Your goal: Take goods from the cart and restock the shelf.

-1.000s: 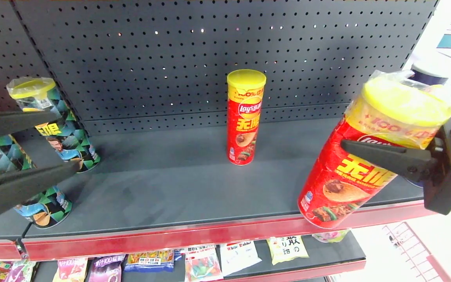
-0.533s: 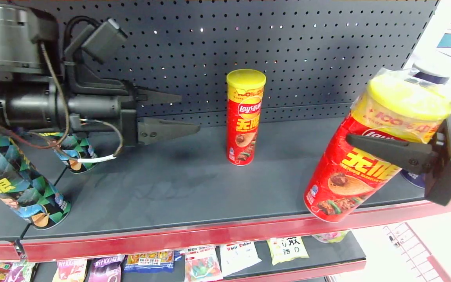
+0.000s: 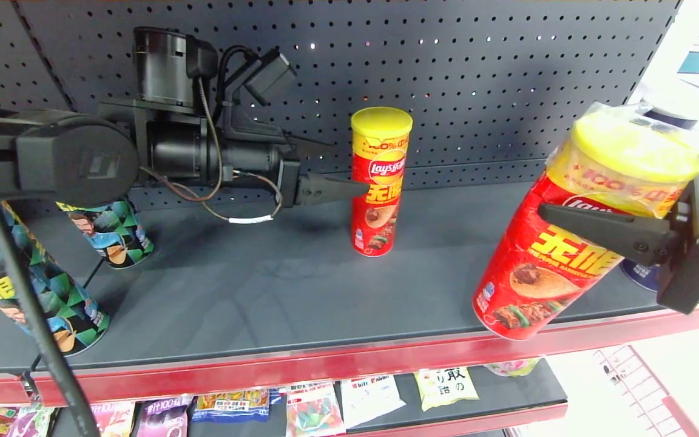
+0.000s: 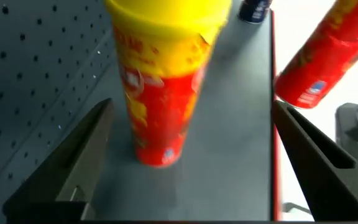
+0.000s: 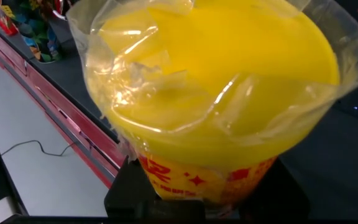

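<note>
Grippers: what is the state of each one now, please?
Left gripper: open, empty, at the standing red can.
Right gripper: closed on the tilted red can.

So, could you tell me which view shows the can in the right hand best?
Head view: the held can shows nearly whole, tilted. Right wrist view gives its wrapped lid; left wrist view, its lower part.
</note>
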{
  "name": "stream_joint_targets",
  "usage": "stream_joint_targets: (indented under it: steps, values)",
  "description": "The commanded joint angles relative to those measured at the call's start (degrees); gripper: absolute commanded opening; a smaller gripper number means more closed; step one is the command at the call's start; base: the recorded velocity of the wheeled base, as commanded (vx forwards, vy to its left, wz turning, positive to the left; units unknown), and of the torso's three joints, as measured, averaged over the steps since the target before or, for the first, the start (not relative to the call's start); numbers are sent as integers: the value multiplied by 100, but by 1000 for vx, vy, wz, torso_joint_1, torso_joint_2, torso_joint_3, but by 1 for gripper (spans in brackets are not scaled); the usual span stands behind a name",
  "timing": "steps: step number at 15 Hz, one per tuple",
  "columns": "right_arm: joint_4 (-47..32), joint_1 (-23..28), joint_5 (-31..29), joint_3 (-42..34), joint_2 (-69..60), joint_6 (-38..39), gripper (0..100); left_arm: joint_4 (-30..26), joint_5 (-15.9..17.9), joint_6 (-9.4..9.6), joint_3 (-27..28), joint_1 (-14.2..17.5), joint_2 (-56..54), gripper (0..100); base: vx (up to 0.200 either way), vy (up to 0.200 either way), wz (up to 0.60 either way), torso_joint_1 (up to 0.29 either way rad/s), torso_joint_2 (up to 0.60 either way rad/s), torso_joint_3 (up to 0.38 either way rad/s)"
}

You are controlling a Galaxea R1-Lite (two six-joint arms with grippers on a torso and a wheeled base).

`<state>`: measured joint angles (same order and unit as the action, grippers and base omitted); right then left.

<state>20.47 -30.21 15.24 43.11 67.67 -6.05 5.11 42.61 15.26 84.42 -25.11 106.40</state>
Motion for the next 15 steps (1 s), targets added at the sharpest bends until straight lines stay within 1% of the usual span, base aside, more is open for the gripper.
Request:
stream_joint_targets:
  steps: [1,4,5,7,8,10,11,13,14,15]
  values:
    - [1,-3,5,14,9,-2,0,-1,-95,-6,250,-90,302,100,0,0,0,0,0,0]
    - [1,-3,5,22,9,-2,0,-10,-182,-15,734,-161,628,100,0,0,0,0,0,0]
    - [1,-3,5,14,1,-2,0,-10,-191,-23,804,-178,663,100,0,0,0,0,0,0]
    - [1,-3,-12,5,1,-2,0,-10,-226,-41,848,-257,689,100,0,0,0,0,0,0]
    - [1,-3,-38,5,1,7,0,-19,-262,-85,848,-319,689,100,0,0,0,0,0,0]
    - [1,-3,-47,5,1,51,0,-10,-455,-146,857,-433,698,100,0,0,0,0,0,0]
    - [10,-3,-74,5,1,60,0,-10,-481,-155,857,-459,716,100,0,0,0,0,0,0]
    - [1,-3,-109,5,-8,69,0,-10,-683,-164,962,-503,821,100,0,0,0,0,0,0]
    - [1,-3,-109,5,-8,77,0,-10,-745,-208,1050,-512,883,100,0,0,0,0,0,0]
    - [1,-3,-109,5,-8,86,0,-10,-771,-375,1173,-574,909,100,0,0,0,0,0,0]
